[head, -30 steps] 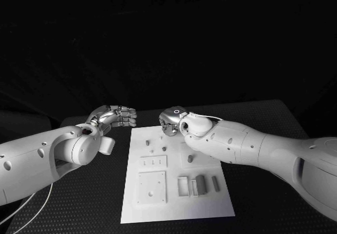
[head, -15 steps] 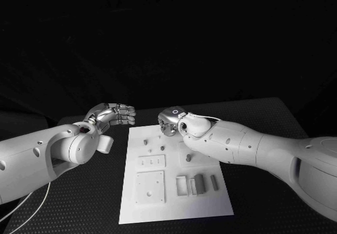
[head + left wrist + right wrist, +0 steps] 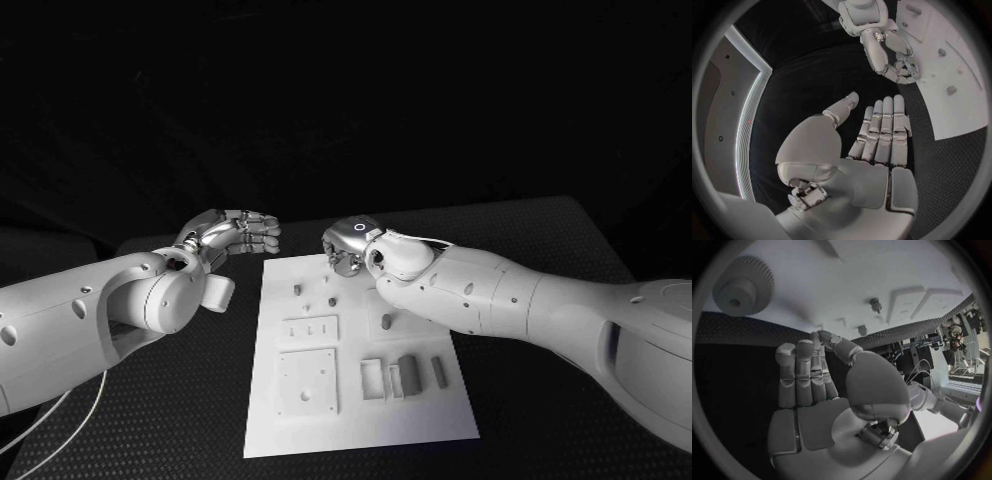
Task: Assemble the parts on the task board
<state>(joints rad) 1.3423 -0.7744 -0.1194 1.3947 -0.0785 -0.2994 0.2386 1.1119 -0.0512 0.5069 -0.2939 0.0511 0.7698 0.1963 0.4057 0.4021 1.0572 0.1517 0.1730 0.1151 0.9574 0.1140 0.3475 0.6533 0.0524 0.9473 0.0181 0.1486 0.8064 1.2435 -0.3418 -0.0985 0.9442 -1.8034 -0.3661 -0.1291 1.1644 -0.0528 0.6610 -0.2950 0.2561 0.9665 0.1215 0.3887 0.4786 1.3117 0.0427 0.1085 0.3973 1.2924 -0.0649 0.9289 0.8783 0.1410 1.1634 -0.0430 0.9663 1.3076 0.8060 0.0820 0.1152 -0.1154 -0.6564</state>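
Currently, as I read the feeds from my station:

Task board (image 3: 361,420): white plate lying flat in the middle of the tabletop (image 3: 562,250), long side running away from the robot. I judge it rigid and best left where it lies.

Parts (image 3: 411,377): small grey pieces. Several bars sit in a row near the board's near right; pegs (image 3: 300,291) stand or lie toward the far end. I judge them light, hard and smooth, likely to slip or roll if nudged.

Gear (image 3: 743,286): toothed wheel with a centre hole, flat on the board near the right hand. The toothed rim looks the surest place to pinch.

Where to hold: bars across the narrow sides; pegs by the shank, from above.

Left hand (image 3: 231,235): hovers over the tabletop just beside the board's far left corner. Fingers (image 3: 882,125) straight and side by side, thumb apart, grasping nothing.

Right hand (image 3: 351,245): over the board's far end. Fingers (image 3: 801,375) bent, thumb (image 3: 839,346) tip closed against the fingertips, most likely a small piece held.

Risk: I expect a hard pinch could flick a small piece off the board.
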